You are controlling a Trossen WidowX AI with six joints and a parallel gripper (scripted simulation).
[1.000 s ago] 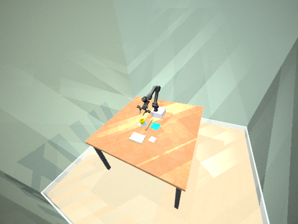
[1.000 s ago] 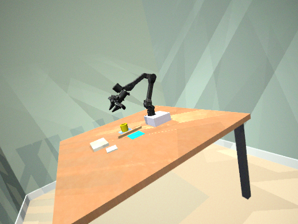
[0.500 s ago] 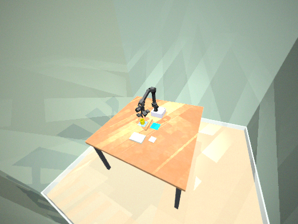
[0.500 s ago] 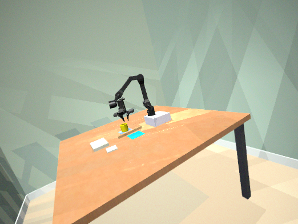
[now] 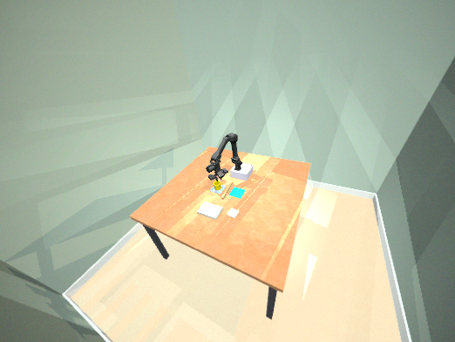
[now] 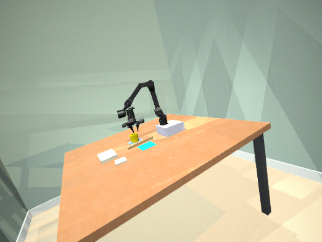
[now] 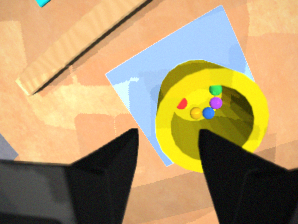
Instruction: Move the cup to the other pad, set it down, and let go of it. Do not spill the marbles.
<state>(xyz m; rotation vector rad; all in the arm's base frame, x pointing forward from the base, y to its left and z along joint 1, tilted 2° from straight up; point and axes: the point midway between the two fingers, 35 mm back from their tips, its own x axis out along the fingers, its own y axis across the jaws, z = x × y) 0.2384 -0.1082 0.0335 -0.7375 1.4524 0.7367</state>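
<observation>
A yellow cup (image 5: 217, 187) (image 6: 134, 137) (image 7: 261, 112) stands upright on the light blue pad (image 5: 213, 190) (image 6: 131, 142) (image 7: 145, 75). In the wrist view several marbles lie inside it, among them a green marble (image 7: 215, 90), a purple marble (image 7: 216, 103) and a red marble (image 7: 182, 103). The cyan pad (image 5: 237, 192) (image 6: 147, 146) (image 7: 42, 2) is bare. My gripper (image 5: 219, 180) (image 6: 135, 131) (image 7: 168, 136) points down just above the cup, partly open and empty. In the wrist view one fingertip overlaps the cup's opening and the other is outside the rim.
A low wooden bar (image 5: 227, 190) (image 6: 140, 142) (image 7: 85, 42) lies between the two pads. A white slab (image 5: 210, 210) (image 6: 107, 155) and a smaller white piece (image 5: 233, 213) (image 6: 120, 160) lie on the table. The arm stands on a pale block (image 5: 241, 174) (image 6: 170, 129).
</observation>
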